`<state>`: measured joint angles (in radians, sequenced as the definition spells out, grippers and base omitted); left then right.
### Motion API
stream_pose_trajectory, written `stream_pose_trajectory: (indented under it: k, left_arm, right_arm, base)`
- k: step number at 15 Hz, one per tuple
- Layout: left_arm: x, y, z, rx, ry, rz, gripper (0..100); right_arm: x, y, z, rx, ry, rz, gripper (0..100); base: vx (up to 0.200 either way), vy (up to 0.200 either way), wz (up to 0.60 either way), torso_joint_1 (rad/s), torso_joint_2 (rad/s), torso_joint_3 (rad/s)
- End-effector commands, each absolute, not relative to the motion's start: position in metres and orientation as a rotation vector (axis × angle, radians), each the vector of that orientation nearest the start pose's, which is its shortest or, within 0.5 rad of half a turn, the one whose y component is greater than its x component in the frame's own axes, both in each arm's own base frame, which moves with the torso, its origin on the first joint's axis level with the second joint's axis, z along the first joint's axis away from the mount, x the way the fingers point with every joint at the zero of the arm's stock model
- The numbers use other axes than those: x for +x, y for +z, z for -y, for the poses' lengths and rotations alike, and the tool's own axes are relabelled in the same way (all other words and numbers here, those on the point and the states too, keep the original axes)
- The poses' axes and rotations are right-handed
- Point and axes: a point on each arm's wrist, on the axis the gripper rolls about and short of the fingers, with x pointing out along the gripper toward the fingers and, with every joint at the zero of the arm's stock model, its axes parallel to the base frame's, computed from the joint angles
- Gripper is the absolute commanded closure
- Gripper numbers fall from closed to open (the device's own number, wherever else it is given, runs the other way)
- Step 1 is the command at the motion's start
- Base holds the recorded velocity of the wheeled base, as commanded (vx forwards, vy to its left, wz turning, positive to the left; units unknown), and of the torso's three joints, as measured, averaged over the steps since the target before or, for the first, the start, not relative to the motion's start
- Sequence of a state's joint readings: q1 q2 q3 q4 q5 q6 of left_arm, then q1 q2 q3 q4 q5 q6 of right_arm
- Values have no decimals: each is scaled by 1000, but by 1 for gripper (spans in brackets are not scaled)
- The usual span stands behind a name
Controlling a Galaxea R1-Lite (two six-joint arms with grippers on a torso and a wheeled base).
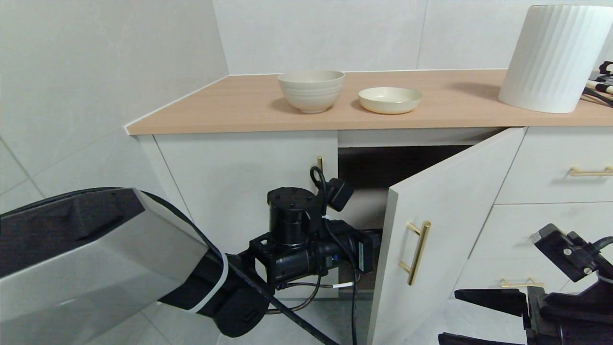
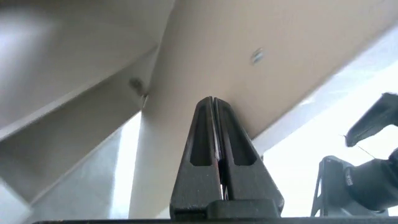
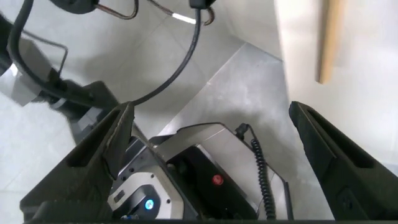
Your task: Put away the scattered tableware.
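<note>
Left gripper (image 2: 213, 102): tips hidden behind the open cabinet door (image 1: 445, 215) in head view; left wrist view has the fingers clenched together, empty. Right gripper (image 1: 471, 318) is cut off at the frame edge, low beside the door; right wrist view has it spread wide, empty. Bowl (image 1: 311, 90) and shallow dish (image 1: 390, 99) sit apart on the countertop (image 1: 215, 112). Cabinet interior is dark, contents unclear.

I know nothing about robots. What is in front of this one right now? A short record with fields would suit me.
Counter: wooden top, carries the tableware
Bowl: upright on the counter
Dish: shallow, upright, right of the bowl, not touching it
Cabinet door: swung open, below the dish
Left gripper: shut, empty, at the cabinet opening
Right gripper: open, empty, low down, right of the door
</note>
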<state>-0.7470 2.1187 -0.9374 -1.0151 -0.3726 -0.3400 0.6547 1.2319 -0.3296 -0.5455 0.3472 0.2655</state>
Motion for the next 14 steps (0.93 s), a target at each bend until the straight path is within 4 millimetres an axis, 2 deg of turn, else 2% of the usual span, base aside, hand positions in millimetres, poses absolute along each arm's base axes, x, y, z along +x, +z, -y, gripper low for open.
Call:
stream_pose_trajectory:
  k: [1, 4, 8, 12, 14]
  left_arm:
    - [284, 108, 275, -272, -1077, -355, 100]
    - [289, 114, 280, -270, -1074, -359, 100]
    - [297, 113, 290, -269, -1078, -365, 100]
    - [307, 107, 300, -271, -1058, -346, 100]
    - [306, 108, 301, -271, -1061, -345, 100]
  right_arm:
    - [124, 157, -105, 183, 936, -495, 0]
    - [124, 157, -105, 183, 938, -496, 0]
    - [124, 157, -105, 183, 936, -495, 0]
    - [124, 157, -105, 183, 936, -497, 0]
    - [122, 158, -104, 184, 938, -488, 0]
  base:
    - [0, 0, 0, 0, 0, 0]
    - [0, 0, 0, 0, 0, 0]
    - [-200, 0, 0, 8, 6, 1]
    - [0, 0, 0, 0, 0, 0]
    - [0, 0, 0, 0, 0, 0]
